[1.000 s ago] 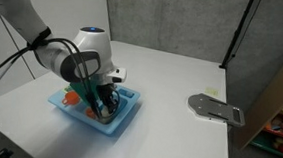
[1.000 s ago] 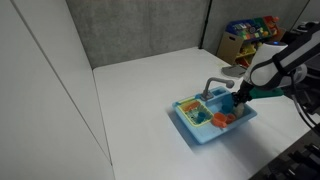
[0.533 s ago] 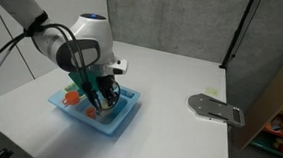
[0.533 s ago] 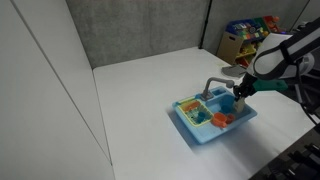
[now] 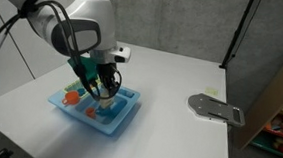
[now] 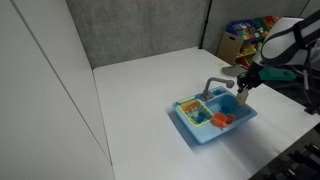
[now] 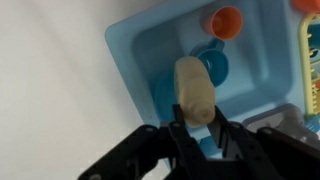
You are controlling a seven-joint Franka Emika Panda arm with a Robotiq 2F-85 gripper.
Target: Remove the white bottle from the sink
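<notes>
Claw (image 7: 196,128) clamped on the white bottle (image 7: 192,88), held over the basin of the blue sink (image 7: 135,45). Orange piece (image 7: 227,20) in sink. Sink sits on white worktop (image 5: 171,81).

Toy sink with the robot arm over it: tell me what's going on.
The robot's gripper has its jaws shut on the white bottle and holds it over the light-blue sink, apparently just clear of the basin. An orange piece and a blue piece lie in the sink. The bottle is not yet carried off to the table beside it.
</notes>
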